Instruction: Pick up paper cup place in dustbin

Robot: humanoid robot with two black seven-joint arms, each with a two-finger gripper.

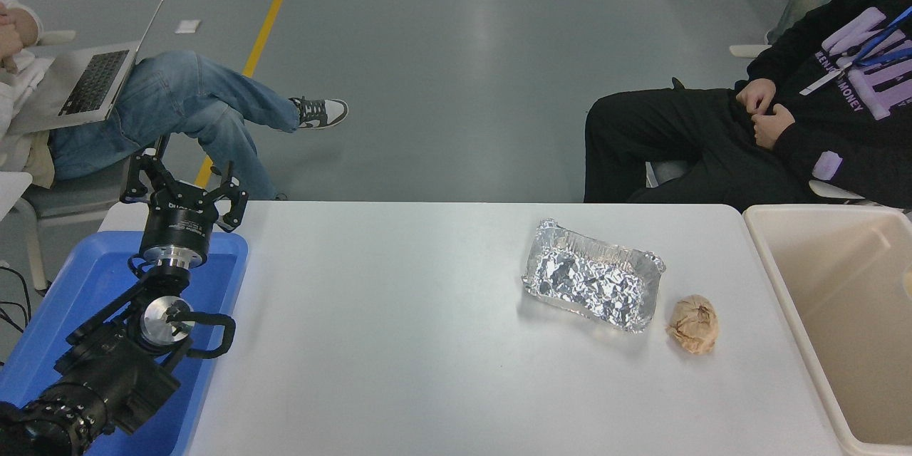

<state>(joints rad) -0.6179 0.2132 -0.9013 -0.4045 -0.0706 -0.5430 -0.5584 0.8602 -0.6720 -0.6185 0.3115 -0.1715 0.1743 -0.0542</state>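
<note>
dustbin (784, 299): cut by right, bottom edges | blue tray (78, 278): partly hidden under left arm

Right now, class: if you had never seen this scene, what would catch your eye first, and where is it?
The crinkled foil tray gleams on the white table right of centre, with a crumpled brown paper ball just to its right. At the lower left, the black left gripper stands open above a bright blue plastic tray. A big beige dustbin fills the right edge.
</note>
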